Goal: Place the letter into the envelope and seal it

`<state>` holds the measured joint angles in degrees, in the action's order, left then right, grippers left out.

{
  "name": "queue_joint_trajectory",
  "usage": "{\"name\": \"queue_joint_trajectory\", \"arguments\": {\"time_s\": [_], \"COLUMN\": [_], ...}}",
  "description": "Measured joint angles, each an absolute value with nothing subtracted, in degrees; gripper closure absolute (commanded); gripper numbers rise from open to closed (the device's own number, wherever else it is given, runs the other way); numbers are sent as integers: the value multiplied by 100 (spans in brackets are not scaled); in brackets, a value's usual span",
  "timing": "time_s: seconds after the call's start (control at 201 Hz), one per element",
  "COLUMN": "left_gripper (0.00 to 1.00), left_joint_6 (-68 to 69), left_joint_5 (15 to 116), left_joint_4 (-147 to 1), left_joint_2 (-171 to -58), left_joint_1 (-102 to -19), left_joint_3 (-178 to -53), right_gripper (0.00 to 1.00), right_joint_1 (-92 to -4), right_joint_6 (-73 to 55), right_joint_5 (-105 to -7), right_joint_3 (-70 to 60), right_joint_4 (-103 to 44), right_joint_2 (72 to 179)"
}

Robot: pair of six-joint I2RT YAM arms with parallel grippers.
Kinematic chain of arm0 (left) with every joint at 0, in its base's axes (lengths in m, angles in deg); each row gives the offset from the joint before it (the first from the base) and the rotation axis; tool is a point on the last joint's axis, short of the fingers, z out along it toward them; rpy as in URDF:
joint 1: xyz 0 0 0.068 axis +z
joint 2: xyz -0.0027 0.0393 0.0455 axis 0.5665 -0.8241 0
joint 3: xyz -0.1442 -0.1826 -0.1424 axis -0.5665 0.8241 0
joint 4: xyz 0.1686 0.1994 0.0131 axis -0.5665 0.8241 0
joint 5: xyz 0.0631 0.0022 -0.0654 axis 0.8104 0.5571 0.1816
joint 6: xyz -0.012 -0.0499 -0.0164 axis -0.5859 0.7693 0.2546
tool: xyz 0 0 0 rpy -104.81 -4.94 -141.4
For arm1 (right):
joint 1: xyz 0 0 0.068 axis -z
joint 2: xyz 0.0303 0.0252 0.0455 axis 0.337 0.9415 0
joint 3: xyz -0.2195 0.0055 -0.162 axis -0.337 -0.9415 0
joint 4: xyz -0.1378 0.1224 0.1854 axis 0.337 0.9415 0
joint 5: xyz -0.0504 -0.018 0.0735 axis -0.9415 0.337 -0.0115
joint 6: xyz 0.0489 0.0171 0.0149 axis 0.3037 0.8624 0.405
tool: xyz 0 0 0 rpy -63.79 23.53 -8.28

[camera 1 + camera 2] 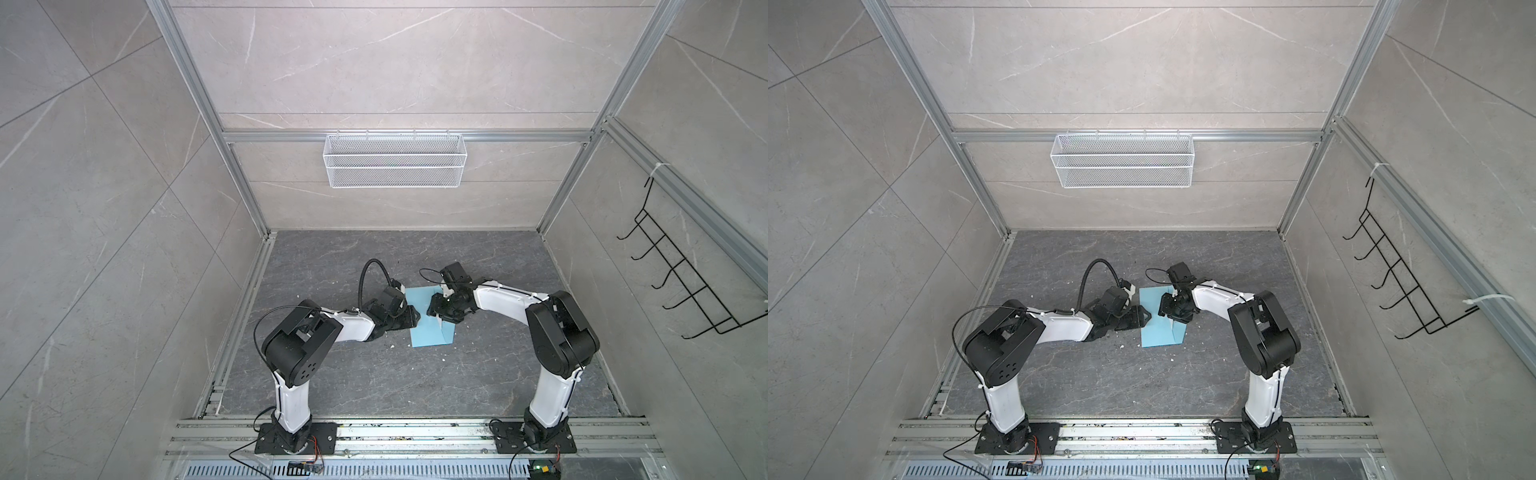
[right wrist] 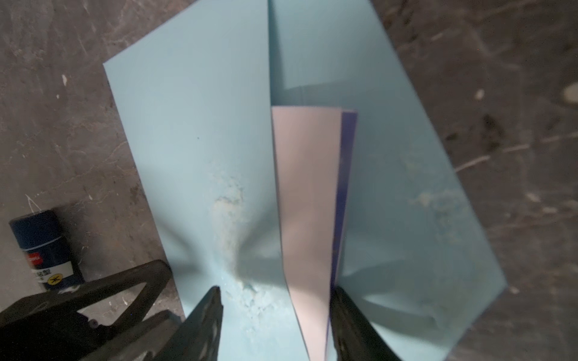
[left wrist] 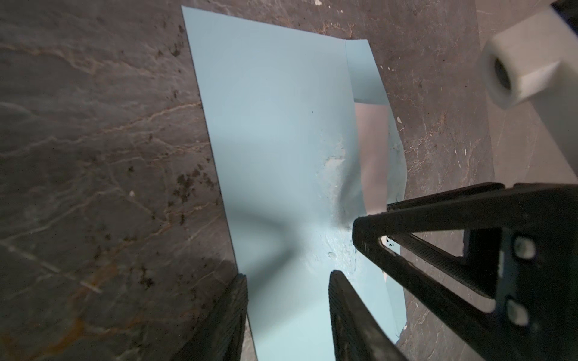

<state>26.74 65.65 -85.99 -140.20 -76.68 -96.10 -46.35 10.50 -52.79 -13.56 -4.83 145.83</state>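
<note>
Light blue paper envelope (image 1: 424,336) on dark surface (image 1: 374,374) holds the white, blue-bordered letter (image 2: 306,203) in its mouth; left gripper (image 3: 289,275) and right gripper (image 2: 277,290) stand parted.

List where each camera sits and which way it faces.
Top views: high above the bases, looking down at the envelope; whole arms show, left gripper and right gripper over it.
Left wrist: low over the envelope; left gripper foreground, one right finger intrudes.
Right wrist: faces the letter at the envelope's mouth; right gripper foreground.
Shared: both wrist views show the envelope's scuffed patch.

Light blue envelope (image 2: 194,140) (letter (image 2: 306,203) white, blue-edged)
</note>
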Motion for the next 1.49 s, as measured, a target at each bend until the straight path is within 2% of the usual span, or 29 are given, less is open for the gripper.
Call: {"name": "queue_joint_trajectory", "arguments": {"time_s": [0.194,0.403,0.593,0.632,0.702,0.722,0.802,0.832,0.871,0.971,1.145,1.494], "left_gripper": [54,52,46,45,42,41,37,26,17,13,13,23], "left_joint_6": [2672,2609,2416,2366,2270,2233,2158,2139,2130,2104,2126,2259], "left_joint_5": [6561,6569,6696,6742,6805,6836,6902,6902,6899,6888,6847,6642], "left_joint_4": [-8682,-8678,-8411,-8356,-8299,-8293,-8304,-8321,-8380,-8481,-8601,-8905], "left_joint_2": [-14075,-14066,-13784,-13686,-13533,-13493,-13358,-13323,-13305,-13303,-13399,-13850], "left_joint_1": [-7663,-7663,-7672,-7674,-7674,-7674,-7672,-7663,-7646,-7593,-7475,-7395], "left_joint_3": [-9638,-9641,-9492,-9444,-9409,-9407,-9398,-9391,-9376,-9308,-9249,-9411], "right_gripper": [43,37,36,27,4,1,1,1,1,1,1,1], "right_joint_1": [-4674,-4696,-4711,-4711,-4711,-4711,-4709,-4709,-4709,-4707,-4654,-4442], "right_joint_6": [1000,792,523,475,388,409,353,355,355,359,468,868], "right_joint_5": [-5158,-5333,-5941,-6048,-6232,-6273,-6382,-6406,-6424,-6415,-6264,-5657], "right_joint_3": [-1240,-1224,-1364,-1402,-1533,-1581,-1745,-1764,-1767,-1767,-1782,-1791], "right_joint_4": [-647,-535,-269,-262,-328,-356,-433,-444,-463,-503,-701,-1272], "right_joint_2": [14703,14642,13763,13473,12965,12830,12430,12371,12358,12489,12869,13615]}}
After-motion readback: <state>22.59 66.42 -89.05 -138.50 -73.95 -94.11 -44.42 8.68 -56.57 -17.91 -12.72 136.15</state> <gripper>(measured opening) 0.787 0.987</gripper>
